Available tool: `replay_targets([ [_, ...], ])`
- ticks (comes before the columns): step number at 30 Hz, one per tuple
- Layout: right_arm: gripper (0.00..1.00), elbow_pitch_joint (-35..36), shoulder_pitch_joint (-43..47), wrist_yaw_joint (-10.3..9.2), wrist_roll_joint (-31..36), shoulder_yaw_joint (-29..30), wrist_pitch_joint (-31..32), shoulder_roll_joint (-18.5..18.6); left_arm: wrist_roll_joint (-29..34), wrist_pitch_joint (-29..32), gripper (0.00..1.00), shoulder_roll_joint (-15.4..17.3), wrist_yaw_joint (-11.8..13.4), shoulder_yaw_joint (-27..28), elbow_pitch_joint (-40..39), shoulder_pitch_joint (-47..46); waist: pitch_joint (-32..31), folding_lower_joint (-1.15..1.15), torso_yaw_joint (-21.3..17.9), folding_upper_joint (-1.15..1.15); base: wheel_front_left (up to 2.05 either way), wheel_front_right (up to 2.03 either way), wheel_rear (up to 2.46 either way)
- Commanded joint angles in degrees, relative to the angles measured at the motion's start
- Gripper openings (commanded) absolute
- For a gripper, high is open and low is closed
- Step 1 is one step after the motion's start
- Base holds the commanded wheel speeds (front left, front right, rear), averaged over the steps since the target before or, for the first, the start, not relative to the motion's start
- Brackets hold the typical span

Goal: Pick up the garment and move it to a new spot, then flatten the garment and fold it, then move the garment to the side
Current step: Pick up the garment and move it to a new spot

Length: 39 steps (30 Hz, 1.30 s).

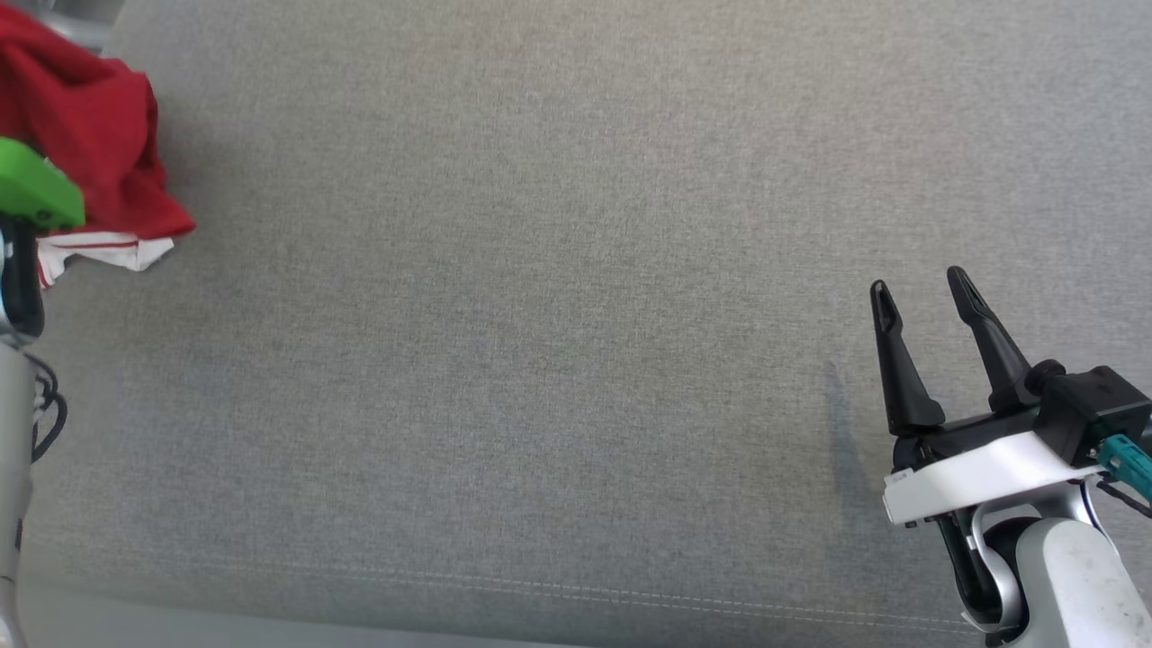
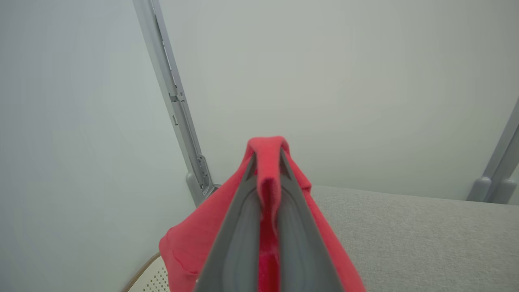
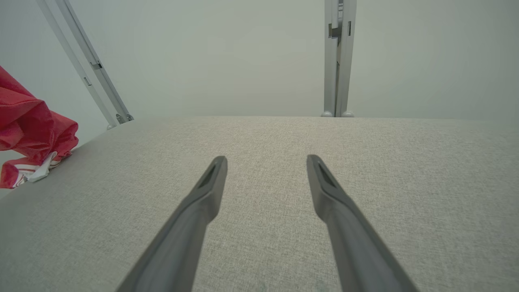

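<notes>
The left tool (image 2: 267, 156) is clamped narrow on the red garment (image 2: 190, 243): a pinched fold runs lengthwise up between its fingers and spills over their tips, while the rest drapes back along both sides. The garment's white striped trim (image 1: 108, 249) hangs lowest, down at the grey bench (image 1: 540, 360). The right tool (image 1: 920, 286) stands wide and empty, with the bunched garment well off to its left.
</notes>
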<state>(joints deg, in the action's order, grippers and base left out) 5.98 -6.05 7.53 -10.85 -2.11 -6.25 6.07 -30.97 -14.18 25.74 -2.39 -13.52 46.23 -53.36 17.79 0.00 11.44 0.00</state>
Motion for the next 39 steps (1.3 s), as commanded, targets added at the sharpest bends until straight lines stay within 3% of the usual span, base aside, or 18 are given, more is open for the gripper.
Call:
replay_targets([
  [1, 1.0, -0.18, 0.74, -0.08, -0.27, 0.28, -0.67, -0.28, 1.22, -0.3, 0.0, -0.49, 0.82, -0.97, -3.77, 1.43, -2.38, 0.0, -1.29, 0.0, 0.0, 0.0, 0.0],
  [9, 1.0, -1.0, 1.83, -0.08, -0.92, 0.16, -1.72, -1.59, 4.31, 5.39, 0.0, -2.83, 4.28, -6.75, -24.69, 9.19, -4.73, 0.0, -5.55, 0.0, 0.0, 0.0, 0.0],
  [14, 1.0, -1.66, 1.77, -0.08, -1.35, 0.4, -2.7, -2.32, 5.0, 10.55, 0.0, -5.19, 6.43, -11.46, -37.64, 15.33, -4.7, 0.0, -10.18, 0.0, 0.0, 0.0, 0.0],
  [19, 1.0, -2.63, 1.22, -0.08, -1.79, 0.23, -3.68, -2.7, 5.55, 13.92, 0.0, -7.29, 7.21, -15.25, -44.89, 17.79, -3.93, 0.0, -15.68, 0.0, 0.0, 0.0, 0.0],
  [24, 1.0, -3.42, 0.42, -0.08, -2.56, -0.11, -4.71, -2.96, 5.26, 16.47, 0.0, -11.18, 5.28, -20.6, -45.77, 16.91, -2.17, 0.0, -21.23, 0.0, 0.0, 0.0, 0.0],
  [31, 1.0, -5.25, -0.28, -0.08, -3.98, -0.1, -6.26, -3.1, 5.55, 17.53, 0.0, -17.36, 1.4, -28.06, -40.16, 14.48, 0.28, 0.0, -28.32, 0.0, 0.0, 0.0, 0.0],
  [39, 1.0, -6.94, -0.72, -0.08, -6.38, -0.76, -7.92, -3.11, 4.26, 15.98, 0.0, -20.88, -0.7, -29.65, -31.1, 9.36, 2.33, 0.0, -32.22, 0.0, 0.0, 0.0, 0.0],
])
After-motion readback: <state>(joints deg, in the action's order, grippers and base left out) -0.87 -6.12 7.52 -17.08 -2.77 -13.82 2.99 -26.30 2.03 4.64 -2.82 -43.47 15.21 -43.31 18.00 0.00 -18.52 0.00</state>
